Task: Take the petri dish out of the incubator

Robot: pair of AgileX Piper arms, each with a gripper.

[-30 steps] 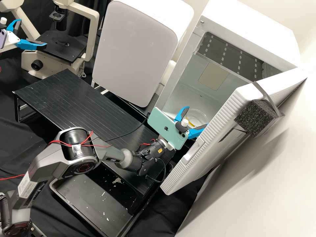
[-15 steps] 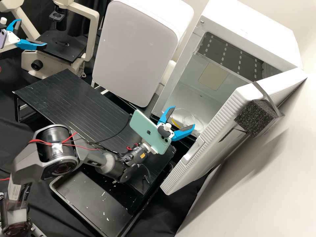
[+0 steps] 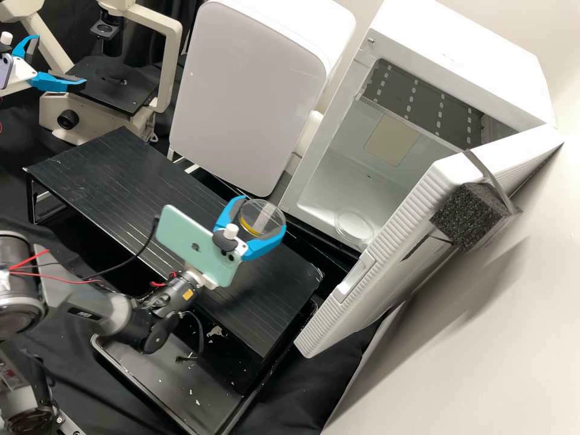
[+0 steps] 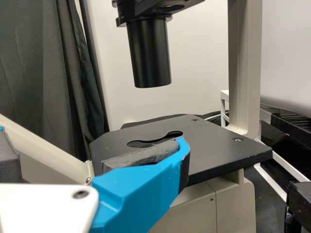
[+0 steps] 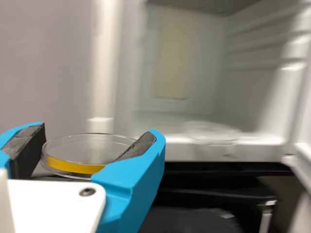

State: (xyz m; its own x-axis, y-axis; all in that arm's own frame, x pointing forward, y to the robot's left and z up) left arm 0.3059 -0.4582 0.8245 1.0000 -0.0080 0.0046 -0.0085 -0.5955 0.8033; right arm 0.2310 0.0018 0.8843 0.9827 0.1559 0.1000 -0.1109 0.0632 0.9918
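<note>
My right gripper is shut on a clear petri dish with a yellow band, held by its sides above the black platform, outside the incubator. In the right wrist view the petri dish sits level between the pads of my right gripper. A second clear dish rests on the incubator floor near its front edge. At the upper left of the high view, my left gripper stands open beside the microscope; in the left wrist view my left gripper has its fingers wide apart.
The incubator door hangs open on the right, with a black foam block on it. The black platform lies below the dish, a dark tray in front. A microscope and a white-grey appliance stand behind.
The right arm has drawn back from the incubator opening toward the left of the high view, carrying the yellow-banded dish out over the platform. My left gripper has kept still.
</note>
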